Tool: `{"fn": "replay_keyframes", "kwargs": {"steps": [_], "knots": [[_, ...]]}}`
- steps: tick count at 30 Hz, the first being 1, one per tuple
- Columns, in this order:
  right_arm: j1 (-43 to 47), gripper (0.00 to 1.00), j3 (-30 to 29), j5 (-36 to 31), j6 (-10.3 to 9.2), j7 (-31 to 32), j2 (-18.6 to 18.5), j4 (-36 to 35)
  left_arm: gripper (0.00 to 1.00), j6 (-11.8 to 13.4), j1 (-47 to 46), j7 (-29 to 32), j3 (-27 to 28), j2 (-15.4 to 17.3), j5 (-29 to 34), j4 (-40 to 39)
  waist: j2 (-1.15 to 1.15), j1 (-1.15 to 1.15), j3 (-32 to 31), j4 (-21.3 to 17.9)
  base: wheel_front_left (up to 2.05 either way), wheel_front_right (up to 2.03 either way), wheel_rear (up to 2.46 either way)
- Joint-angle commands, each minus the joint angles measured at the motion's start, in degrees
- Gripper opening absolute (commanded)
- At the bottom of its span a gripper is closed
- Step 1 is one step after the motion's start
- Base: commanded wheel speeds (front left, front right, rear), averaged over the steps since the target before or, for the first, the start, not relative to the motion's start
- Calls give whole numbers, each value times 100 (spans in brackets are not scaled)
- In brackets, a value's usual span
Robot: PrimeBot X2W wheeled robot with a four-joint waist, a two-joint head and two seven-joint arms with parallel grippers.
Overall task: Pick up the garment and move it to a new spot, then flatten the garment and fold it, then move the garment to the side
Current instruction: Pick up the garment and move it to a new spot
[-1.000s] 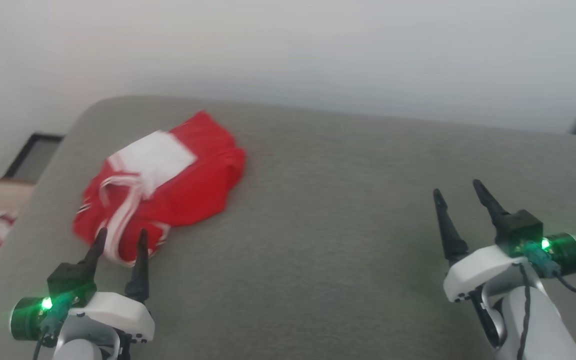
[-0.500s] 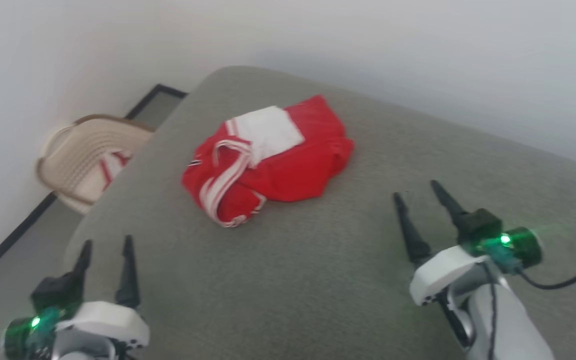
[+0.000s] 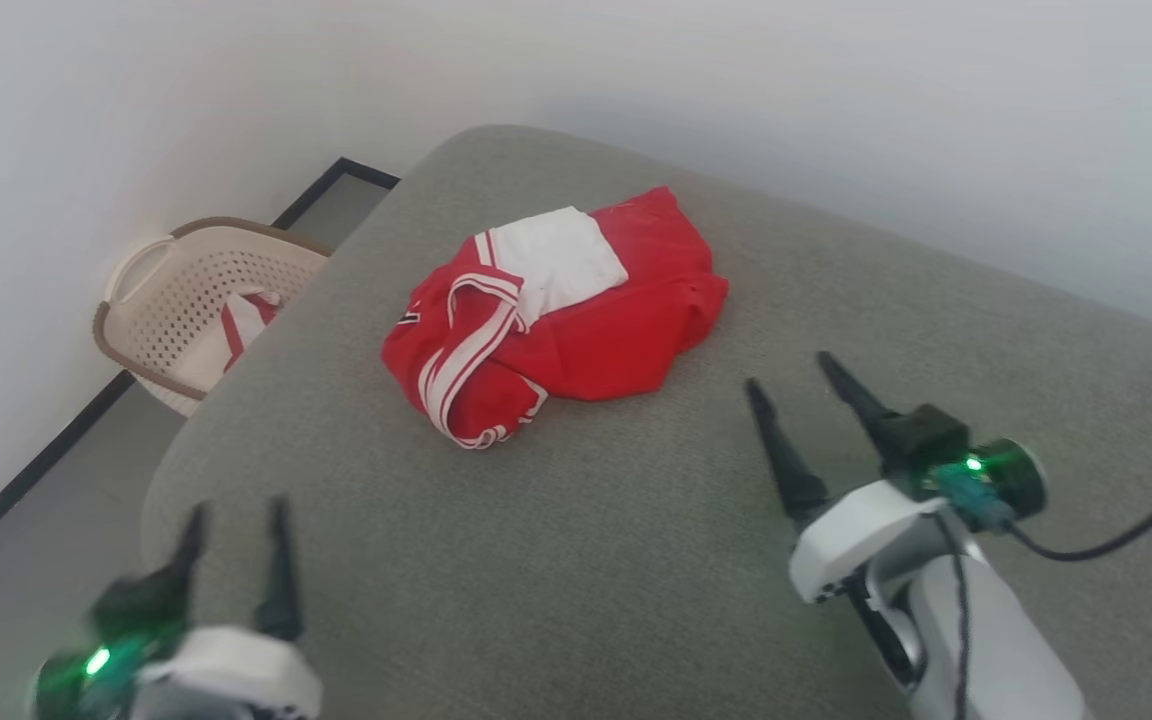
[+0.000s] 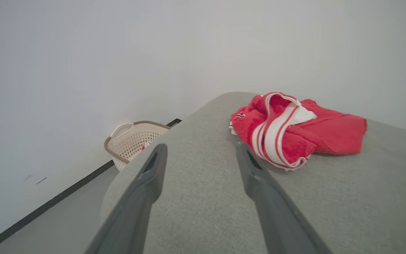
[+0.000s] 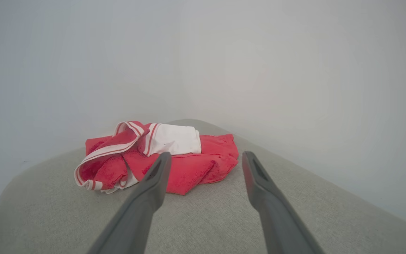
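My left gripper (image 3: 239, 507) and right gripper (image 3: 787, 371) hang over the grey bench (image 3: 586, 560). Both have their jaws apart and hold nothing. Farther on, the red garment (image 3: 576, 330) lies bunched up on the bench. Past the corner, a cream basket (image 3: 171, 305) sits on the floor.

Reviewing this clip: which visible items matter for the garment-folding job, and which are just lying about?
Job in hand: garment; left tool, open; right tool, open; grey padded surface under the garment.
Lying about: laundry basket; striped cloth inside it.
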Motion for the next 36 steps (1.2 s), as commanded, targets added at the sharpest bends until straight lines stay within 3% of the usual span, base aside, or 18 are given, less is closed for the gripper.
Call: {"fn": "replay_keyframes", "kwargs": {"steps": [1, 7, 12, 19, 25, 32, 36], "knots": [[86, 100, -135, -3, 0, -33, -3, -46, 100, -81, -242, -31, -211, 125, 186, 93, 0, 0, 16, -38, 0, 0, 0], [3, 100, -282, -203, 0, -32, -14, -104, 100, -179, -1369, -30, -823, 647, 119, 838, 0, 0, 487, -739, 0, 0, 0], [-235, 100, -347, -283, -1, -33, -3, -125, 100, -183, -2648, 272, -1591, 1298, -577, 1958, 0, 0, 953, -1399, 0, 0, 0], [-417, 100, -466, -288, 0, -32, 11, -293, 100, -185, -3892, 2012, -2440, 2149, -2047, 3283, 0, 0, 1425, -2099, 0, 0, 0], [-504, 100, -417, -205, 0, -32, 6, -412, 100, -186, -4338, 3760, -2835, 2639, -3193, 3867, 0, 0, 1671, -2507, 0, 0, 0], [-689, 100, -427, -264, 0, -32, 6, -586, 100, -186, -4495, 4854, -3071, 2960, -4051, 3972, 0, 0, 2096, -2778, 0, 0, 0], [-813, 100, -407, -287, 0, -32, 8, -702, 100, -188, -4434, 5347, -3202, 2896, -4539, 3945, 0, 0, 2322, -2860, 0, 0, 0]]}}
